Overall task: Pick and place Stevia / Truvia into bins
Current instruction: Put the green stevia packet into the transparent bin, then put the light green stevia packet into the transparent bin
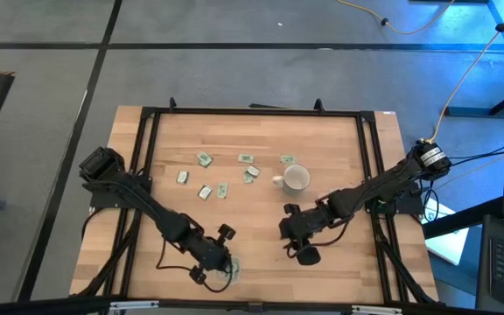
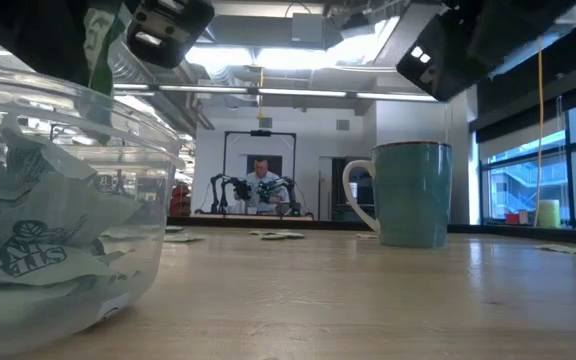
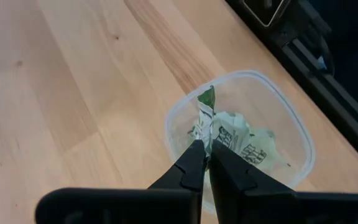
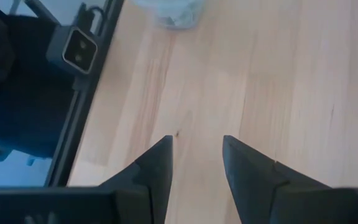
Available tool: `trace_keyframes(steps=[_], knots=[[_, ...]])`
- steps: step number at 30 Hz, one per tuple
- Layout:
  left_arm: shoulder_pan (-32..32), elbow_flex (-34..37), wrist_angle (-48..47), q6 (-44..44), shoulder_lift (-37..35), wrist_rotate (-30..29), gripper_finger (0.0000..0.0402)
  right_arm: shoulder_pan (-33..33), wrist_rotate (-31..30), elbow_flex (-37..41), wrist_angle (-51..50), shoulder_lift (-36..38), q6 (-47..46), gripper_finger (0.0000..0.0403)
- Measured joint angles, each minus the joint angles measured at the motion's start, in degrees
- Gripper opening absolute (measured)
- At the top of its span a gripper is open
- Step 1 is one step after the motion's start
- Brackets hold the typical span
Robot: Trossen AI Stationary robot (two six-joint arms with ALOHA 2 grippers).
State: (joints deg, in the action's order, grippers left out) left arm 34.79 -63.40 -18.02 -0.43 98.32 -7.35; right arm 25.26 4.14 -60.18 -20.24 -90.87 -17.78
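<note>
My left gripper hovers over the clear plastic dish at the table's near edge, shut on one green and white sachet. The dish holds several crumpled sachets. More sachets lie flat on the wood near the table's middle, left of the teal mug. My right gripper is open above bare wood, near of the mug. My left gripper pinches the sachet by its upper end between the two fingertips, coming from above and slanting down. The sachet sticks out past the fingertips over the dish's opening, its green end farthest from the fingers.
The mug stands upright near the table's middle. A black frame rail runs along the table's sides and far edge. A person sits at another robot in the room beyond. Bare wood lies between the dish and the mug.
</note>
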Motion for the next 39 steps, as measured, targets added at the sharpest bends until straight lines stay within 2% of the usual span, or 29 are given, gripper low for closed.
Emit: trace_keyframes(steps=[9,13,15,19,23,27,31,34,39], knots=[[0.0,0.0,0.07,-0.54,0.0,1.83,0.0063,0.05,-0.02,0.04,-2.76,0.0,-3.15,0.0143],[0.0,0.0,0.09,-0.52,0.0,3.73,0.0071,0.13,-0.16,0.07,-3.35,0.0,-3.32,0.0143],[0.0,0.0,-0.14,-0.54,-0.02,4.49,0.0071,0.15,-2.33,0.06,-5.4,0.0,-6.54,0.0143],[-0.04,0.0,-4.44,-2.48,-0.96,4.01,0.0065,0.13,-10.1,0.09,-19.49,0.0,-15.63,0.0143],[-0.67,0.0,-9.63,-4.84,-3.62,1.19,0.0057,-0.21,-18.25,0.11,-34.85,0.0,-28.84,0.0143],[-1.01,0.0,-12.27,-4.35,-7.43,-1.79,0.0049,-1.43,-19.58,0.87,-44.72,0.0,-39.61,0.0143],[-1.89,0.97,-13.63,-3.47,-10.99,-6.37,0.0042,-3.75,-18.19,5.06,-44.02,-0.01,-43.51,0.0143],[-2.93,2.89,-13.22,-3.75,-12.9,-6.88,0.0039,-5.92,-16.19,9.28,-39.67,-0.04,-44.53,0.0143],[-4.25,4.4,-13.21,-5.7,-13.75,-6.71,0.0035,-8.62,-16.18,14.58,-39.34,-0.04,-50.38,0.0143]])
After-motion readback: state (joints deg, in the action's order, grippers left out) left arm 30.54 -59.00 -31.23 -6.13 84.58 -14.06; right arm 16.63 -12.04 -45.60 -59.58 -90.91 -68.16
